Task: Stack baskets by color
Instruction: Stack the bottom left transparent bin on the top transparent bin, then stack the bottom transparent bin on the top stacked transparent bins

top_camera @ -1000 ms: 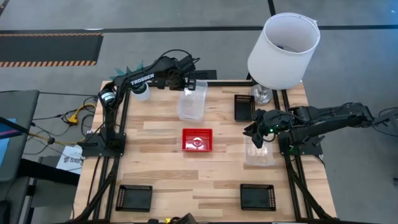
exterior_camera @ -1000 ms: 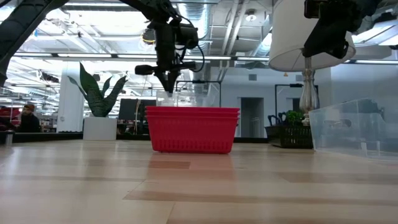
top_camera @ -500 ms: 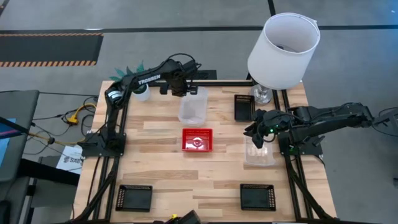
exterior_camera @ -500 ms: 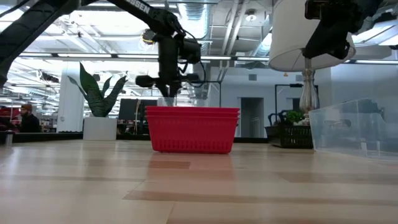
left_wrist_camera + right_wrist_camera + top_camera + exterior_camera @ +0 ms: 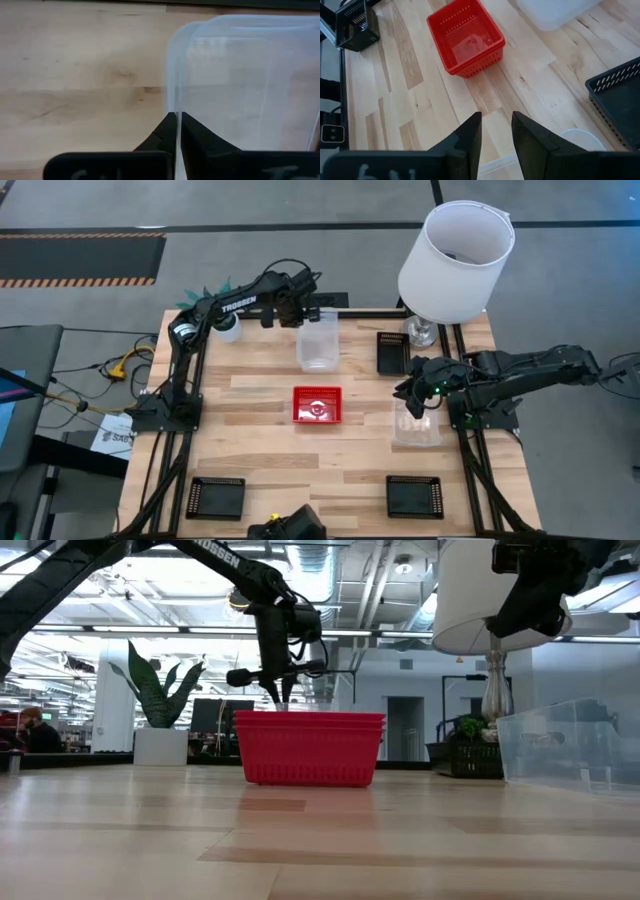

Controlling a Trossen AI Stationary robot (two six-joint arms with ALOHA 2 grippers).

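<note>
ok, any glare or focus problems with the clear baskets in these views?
Left wrist view: the see-through plastic basket looks hazy and washed out, only its pinched rim crisp between the left gripper fingers. Low view: bright ceiling lights backlight the scene; the stacked red mesh baskets are sharp, the clear basket at right reads faintly. High view: even light, soft shadows.

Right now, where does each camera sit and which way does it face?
High: overhead, straight down on the table; both arms.
Low: tabletop height, level across; red baskets.
Left wrist: left gripper shut on a clear basket.
Right wrist: right gripper open above the wood.
High, low and right wrist share the red baskets.
</note>
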